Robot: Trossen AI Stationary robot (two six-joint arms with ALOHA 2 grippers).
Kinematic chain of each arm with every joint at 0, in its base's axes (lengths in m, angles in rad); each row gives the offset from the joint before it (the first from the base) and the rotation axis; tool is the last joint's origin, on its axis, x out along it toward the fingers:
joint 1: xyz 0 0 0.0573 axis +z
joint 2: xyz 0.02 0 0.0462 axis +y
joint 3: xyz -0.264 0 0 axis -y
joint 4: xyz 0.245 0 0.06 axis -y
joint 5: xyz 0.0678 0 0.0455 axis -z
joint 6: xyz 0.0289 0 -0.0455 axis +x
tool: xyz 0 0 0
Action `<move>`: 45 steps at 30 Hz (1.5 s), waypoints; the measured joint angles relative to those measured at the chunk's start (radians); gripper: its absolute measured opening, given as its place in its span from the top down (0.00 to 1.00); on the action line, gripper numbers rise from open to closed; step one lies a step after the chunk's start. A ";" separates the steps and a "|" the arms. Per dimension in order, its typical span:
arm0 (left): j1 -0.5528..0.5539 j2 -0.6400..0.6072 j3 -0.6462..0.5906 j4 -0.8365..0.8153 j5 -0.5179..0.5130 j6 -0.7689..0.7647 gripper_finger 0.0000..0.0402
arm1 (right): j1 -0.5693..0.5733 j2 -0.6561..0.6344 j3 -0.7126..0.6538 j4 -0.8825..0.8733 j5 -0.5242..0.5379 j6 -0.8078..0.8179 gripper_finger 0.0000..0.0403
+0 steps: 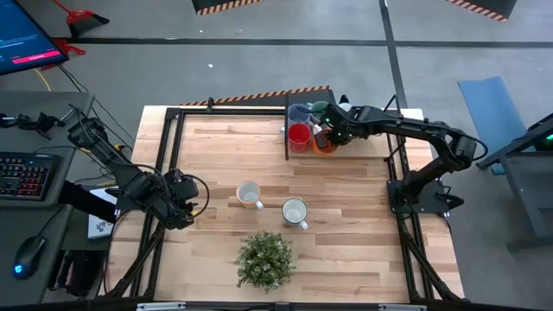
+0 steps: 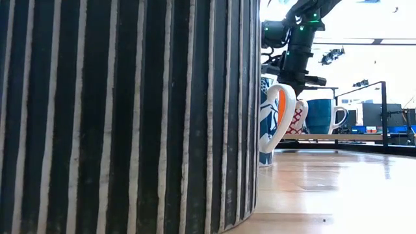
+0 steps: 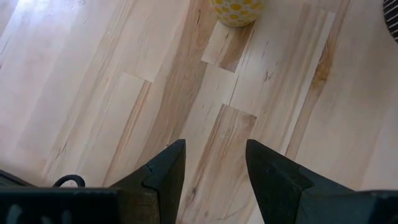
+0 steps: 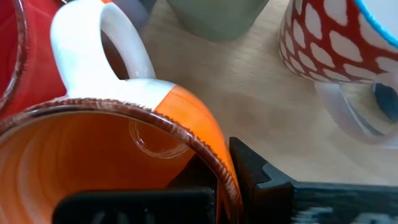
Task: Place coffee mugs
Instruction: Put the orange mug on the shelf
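Observation:
On a black-edged tray [image 1: 289, 149] at the table's far side stand a red mug [image 1: 299, 136], a lavender-blue mug [image 1: 300, 113], a green mug [image 1: 320, 110] and a white mug with a red pattern [image 4: 323, 43]. My right gripper [image 1: 328, 136] is over them, shut on an orange mug [image 4: 93, 155] with a white handle. A cream mug [image 1: 249, 193] and a white mug [image 1: 295, 211] stand on their bases mid-table. My left gripper [image 3: 214, 168] hovers open above bare wood at the left, short of the cream mug [image 3: 236, 9]. My right gripper pinches the orange mug's rim [image 4: 217, 162] on the side away from its white handle [image 4: 124, 43], one finger inside the mug and one finger [image 4: 255, 171] outside. The fingers come from above, slanting down. The mug's mouth faces up; whether its base rests on the tray is hidden.
A leafy plant [image 1: 265, 259] in a striped pot [image 2: 130, 110] stands near the front edge and blocks most of the low view. A blue mug [image 2: 322, 116] stands on the tray. Bare wood lies between the tray and the two mid-table mugs. A keyboard [image 1: 26, 173] sits off-table, left.

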 joint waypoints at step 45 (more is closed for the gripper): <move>0.000 0.000 0.000 0.000 0.001 -0.017 0.61 | 0.000 0.000 -0.001 0.021 0.032 -0.016 1.00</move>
